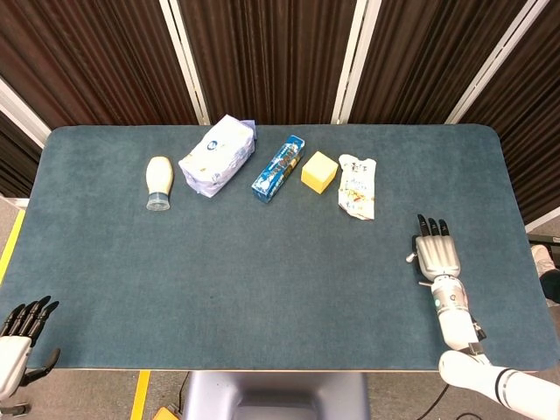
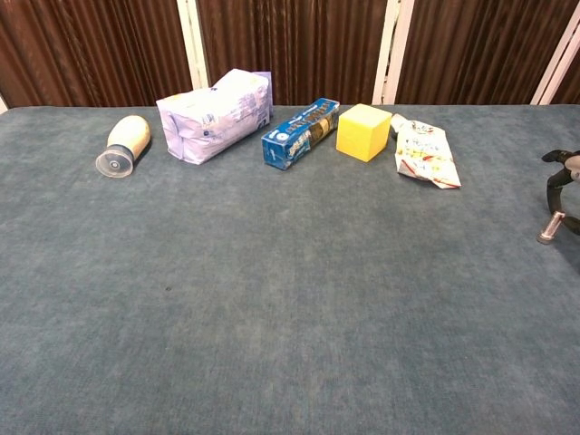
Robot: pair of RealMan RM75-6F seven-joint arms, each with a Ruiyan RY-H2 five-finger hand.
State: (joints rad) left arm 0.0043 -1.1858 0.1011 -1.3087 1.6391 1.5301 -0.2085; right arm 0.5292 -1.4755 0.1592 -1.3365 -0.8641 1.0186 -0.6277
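right hand [image 1: 437, 254] hovering palm down over the blue table [image 1: 262, 289] at about four o'clock in the head view, fingers straight, slightly apart and pointing toward twelve, holding nothing, a small metal object lying on the table at its nine o'clock side. in the chest view, only dark fingertips of the same hand [image 2: 560, 204] and the small metal object showing at the three o'clock edge. next nearest thing to it: white snack pouch [image 1: 357, 185], crumpled and printed, lying flat toward eleven o'clock of the hand, near but apart, also seen at one o'clock of the table in the chest view [image 2: 424, 151].

left hand [image 1: 19, 337] up off the table at the seven o'clock corner of the head view, above the table's near-left corner, dark fingers fanned a little and empty, well apart from every item; out of the chest view.

laid out in a row along the far side, from nine toward three: cream bottle [image 1: 158, 182] on its side, cap toward six; white-and-lilac pack [image 1: 218, 156] lying aslant; blue box [image 1: 278, 167] lying long-ways on a slant just beside the pack; yellow cube [image 1: 319, 171] just beside the box, apart from the pouch. same row in the chest view: bottle [image 2: 123, 144], pack [image 2: 215, 114], box [image 2: 300, 133], cube [image 2: 363, 131].

dark brown curtain [image 1: 262, 52] with pale vertical strips at twelve o'clock behind the table.
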